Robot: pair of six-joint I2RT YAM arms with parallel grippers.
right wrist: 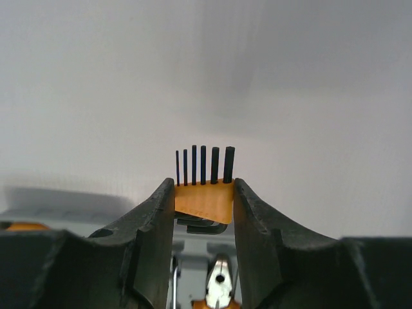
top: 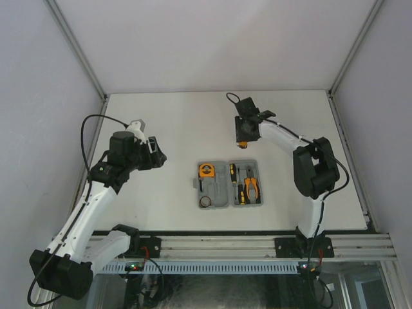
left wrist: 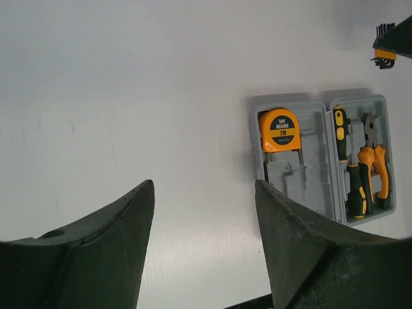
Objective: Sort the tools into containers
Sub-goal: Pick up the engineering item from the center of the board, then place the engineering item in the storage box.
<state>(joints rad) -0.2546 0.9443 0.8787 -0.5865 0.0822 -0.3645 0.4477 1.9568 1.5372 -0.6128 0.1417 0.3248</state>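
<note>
The grey tool case (top: 219, 193) lies open mid-table, near the front. In it are the round orange tape measure (top: 206, 170), the small black ring (top: 205, 201), two black-and-orange screwdrivers (top: 233, 174) (top: 241, 191) and the orange-handled pliers (top: 252, 188). My right gripper (top: 243, 136) hangs just behind the case, shut on the tiny orange-black block (right wrist: 205, 199), an orange holder with several black hex keys. The pliers' nose (right wrist: 219, 278) shows below it. My left gripper (top: 159, 156) is open and empty, left of the case (left wrist: 309, 174). The left wrist view also shows the tape measure (left wrist: 279, 130), the pliers (left wrist: 373, 161) and the held block (left wrist: 385, 56).
The white table (top: 167, 122) is walled by grey panels on three sides. A metal rail (top: 244, 244) runs along the front edge with both arm bases on it.
</note>
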